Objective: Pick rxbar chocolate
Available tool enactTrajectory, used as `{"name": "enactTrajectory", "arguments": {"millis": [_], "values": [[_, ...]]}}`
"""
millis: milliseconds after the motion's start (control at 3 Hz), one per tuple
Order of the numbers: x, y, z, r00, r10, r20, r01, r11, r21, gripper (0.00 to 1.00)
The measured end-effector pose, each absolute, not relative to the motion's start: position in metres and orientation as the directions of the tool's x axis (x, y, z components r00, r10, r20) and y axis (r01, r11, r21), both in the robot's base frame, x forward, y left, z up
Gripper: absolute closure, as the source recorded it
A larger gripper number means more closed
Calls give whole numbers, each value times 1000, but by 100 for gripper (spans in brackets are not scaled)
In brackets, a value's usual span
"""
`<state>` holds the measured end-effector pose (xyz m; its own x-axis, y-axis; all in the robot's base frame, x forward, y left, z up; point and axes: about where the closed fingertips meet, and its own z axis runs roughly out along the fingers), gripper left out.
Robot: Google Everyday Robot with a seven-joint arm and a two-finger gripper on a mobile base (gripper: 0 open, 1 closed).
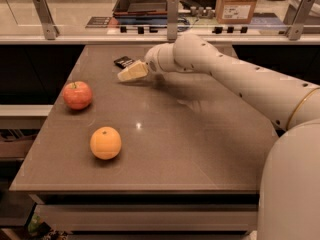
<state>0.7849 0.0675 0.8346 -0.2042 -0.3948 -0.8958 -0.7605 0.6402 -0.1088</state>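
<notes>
The rxbar chocolate [123,62] is a small flat black wrapped bar lying near the far left part of the brown table [200,144]. My gripper [131,73] reaches in from the right on the white arm, its pale fingers pointing left, just in front of and right of the bar, partly covering the bar's near end. I cannot tell whether it touches the bar.
A red apple [77,95] sits at the table's left edge. An orange [105,143] sits in front of it, toward the near left. A glass rail with metal posts [173,17] runs along the far edge, with a cardboard box [239,3] behind it.
</notes>
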Motion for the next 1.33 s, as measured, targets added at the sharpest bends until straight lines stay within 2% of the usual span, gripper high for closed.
{"name": "enactTrajectory", "arguments": {"millis": [333,667,1333], "values": [[788,70,825,-209,-385,-899,-771,630,-90,0],[785,75,812,-226,-371,-901,-781,621,-60,18],[784,75,815,-226,-370,-901,-782,620,-58,64]]}}
